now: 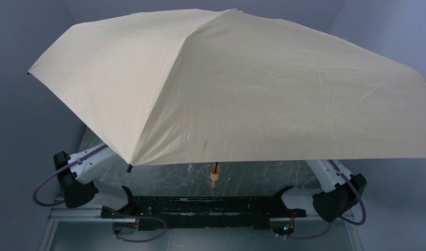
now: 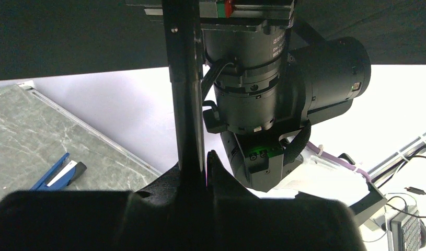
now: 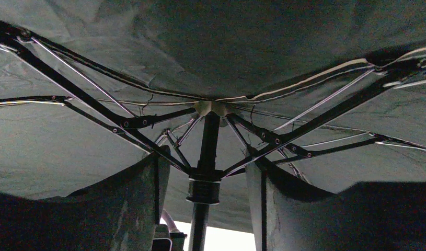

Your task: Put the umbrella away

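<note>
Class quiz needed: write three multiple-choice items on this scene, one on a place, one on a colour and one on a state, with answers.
1. Where is the umbrella handle?
A. below the umbrella's near edge
B. above the umbrella
C. on the floor
2. What colour is the umbrella from above?
A. red
B. tan
C. blue
3. The right fingers are:
A. shut on the shaft
B. out of view
C. open, either side of the shaft

Answers:
1. A: the top view shows it hanging there.
2. B: the spread fabric is tan.
3. C: the right wrist view shows both fingers clear of the shaft.
</note>
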Controlling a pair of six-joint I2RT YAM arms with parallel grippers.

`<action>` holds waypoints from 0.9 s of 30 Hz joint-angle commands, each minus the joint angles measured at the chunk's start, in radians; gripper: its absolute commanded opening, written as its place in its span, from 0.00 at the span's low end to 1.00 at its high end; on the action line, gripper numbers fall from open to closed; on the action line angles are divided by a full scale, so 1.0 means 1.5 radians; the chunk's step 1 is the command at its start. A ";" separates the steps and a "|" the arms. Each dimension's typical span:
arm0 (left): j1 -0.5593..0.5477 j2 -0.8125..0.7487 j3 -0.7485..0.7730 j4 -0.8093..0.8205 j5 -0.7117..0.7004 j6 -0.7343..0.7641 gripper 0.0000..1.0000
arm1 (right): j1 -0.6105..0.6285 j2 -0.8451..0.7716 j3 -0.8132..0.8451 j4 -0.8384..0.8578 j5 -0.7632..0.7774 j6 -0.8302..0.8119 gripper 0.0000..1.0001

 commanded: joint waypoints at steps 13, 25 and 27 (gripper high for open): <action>-0.004 -0.022 0.002 0.044 0.013 0.016 0.05 | -0.002 -0.031 -0.053 -0.006 -0.042 0.015 0.56; -0.004 -0.029 -0.008 0.047 0.002 0.014 0.05 | -0.002 -0.056 -0.080 -0.021 -0.045 0.011 0.47; -0.003 -0.030 -0.008 0.047 0.001 0.015 0.05 | -0.002 -0.056 -0.083 -0.016 -0.049 0.014 0.47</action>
